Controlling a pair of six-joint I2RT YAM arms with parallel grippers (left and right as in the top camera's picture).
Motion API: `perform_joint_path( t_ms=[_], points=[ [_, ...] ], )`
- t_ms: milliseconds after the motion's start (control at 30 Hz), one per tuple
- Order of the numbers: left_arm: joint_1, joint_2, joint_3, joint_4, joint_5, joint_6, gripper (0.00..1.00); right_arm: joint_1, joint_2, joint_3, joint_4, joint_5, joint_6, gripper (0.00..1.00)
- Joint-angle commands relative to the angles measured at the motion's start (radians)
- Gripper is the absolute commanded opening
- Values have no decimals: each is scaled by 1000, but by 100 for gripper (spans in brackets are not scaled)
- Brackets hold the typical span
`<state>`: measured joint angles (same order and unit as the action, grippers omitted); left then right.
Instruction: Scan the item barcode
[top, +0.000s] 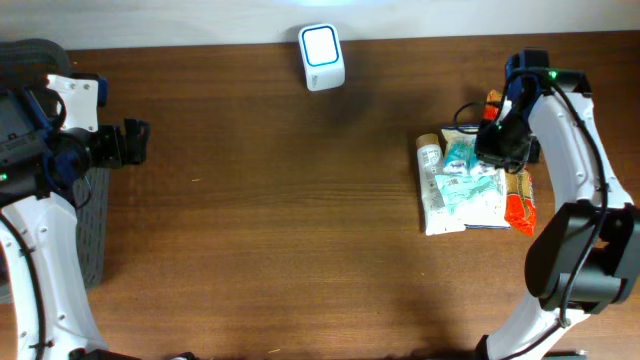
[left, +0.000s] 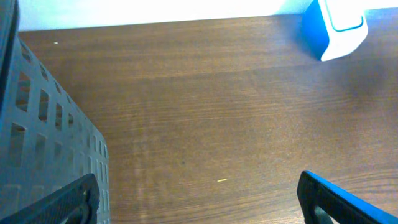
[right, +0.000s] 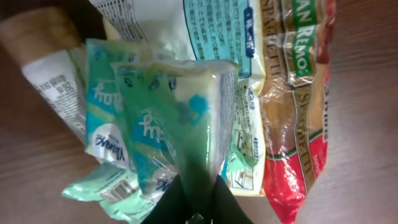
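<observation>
The right hand (right: 198, 188) is clamped on the lower edge of the teal packet (right: 168, 118). The packet is over a pile with a spaghetti bag (right: 295, 112) and a white tube (right: 53, 81), well to the right of the scanner (top: 321, 56). Far left of the scanner, the left hand (left: 199, 202) hovers with its fingers wide apart beside 1 grey basket (top: 92, 230). The inside of the basket is hidden.

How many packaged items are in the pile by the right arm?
5: white tube at the pile's left edge, teal pack on top, pale mint-green pack and white pouch beneath it, spaghetti packet along the right edge. More may be hidden underneath.
</observation>
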<state>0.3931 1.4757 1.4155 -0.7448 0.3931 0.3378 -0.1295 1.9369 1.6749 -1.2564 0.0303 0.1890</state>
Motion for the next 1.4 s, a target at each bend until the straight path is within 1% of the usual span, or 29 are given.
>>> perform_joint_path(
  t_ms=[0,33,67,100,133,167,233,267,300,333,433,500,567,667,900,967,1033,1067,1100,1167,1200,1267,1300,1367],
  points=[
    [3,-4,-1,2,11,12,99,3,0,-21,4,35,4,35],
    [3,-4,-1,2,10,12,99,3,0,-18,-2,35,4,47],
    [3,-4,-1,2,11,12,99,3,-1,-13,-8,34,8,64],
    [3,-4,-1,2,11,12,99,3,-1,4,-27,34,16,77],
    [3,-4,-1,2,11,12,99,4,-6,34,-54,34,15,82],
    [3,-4,-1,2,11,12,99,6,-23,78,-79,34,14,85],
    [3,-4,-1,2,11,12,99,16,-102,163,-104,-41,-19,86],
    [3,-4,-1,2,11,12,99,37,-167,185,-104,-135,-88,99],
    [3,-4,-1,2,11,12,99,63,-218,190,-105,-188,-128,99],
    [3,-4,-1,2,11,12,99,126,-307,190,-107,-215,-156,99],
    [3,-4,-1,2,10,12,99,331,-509,190,-117,-210,-155,99],
    [3,-4,-1,2,11,12,99,450,-605,190,-125,-206,-154,99],
    [3,-4,-1,2,11,12,99,513,-656,190,-156,-207,-151,99],
    [3,-4,-1,2,11,12,99,535,-671,190,-230,-207,-151,99],
    [3,-4,-1,2,11,12,99,535,-662,189,-228,-166,-159,99],
    [3,-4,-1,2,11,12,99,542,-664,179,-198,-83,-159,99],
    [3,-4,-1,2,11,12,99,536,-677,144,-117,-24,-159,99],
    [3,-4,-1,2,11,12,99,525,-701,93,-39,6,-165,99],
    [3,-4,-1,2,11,12,99,492,-761,-20,99,-14,-194,99],
    [3,-4,-1,2,11,12,99,427,-858,-217,304,-108,-273,99],
    [3,-4,-1,2,11,12,99,372,-953,-401,478,-175,-299,99],
    [3,-4,-1,2,11,12,99,306,-1109,-682,722,-212,-298,99],
    [3,-4,-1,2,11,12,99,284,-1217,-851,849,-215,-298,99],
    [3,-4,-1,2,11,12,99,260,-1417,-1118,1022,-215,-298,99]
  ],
)
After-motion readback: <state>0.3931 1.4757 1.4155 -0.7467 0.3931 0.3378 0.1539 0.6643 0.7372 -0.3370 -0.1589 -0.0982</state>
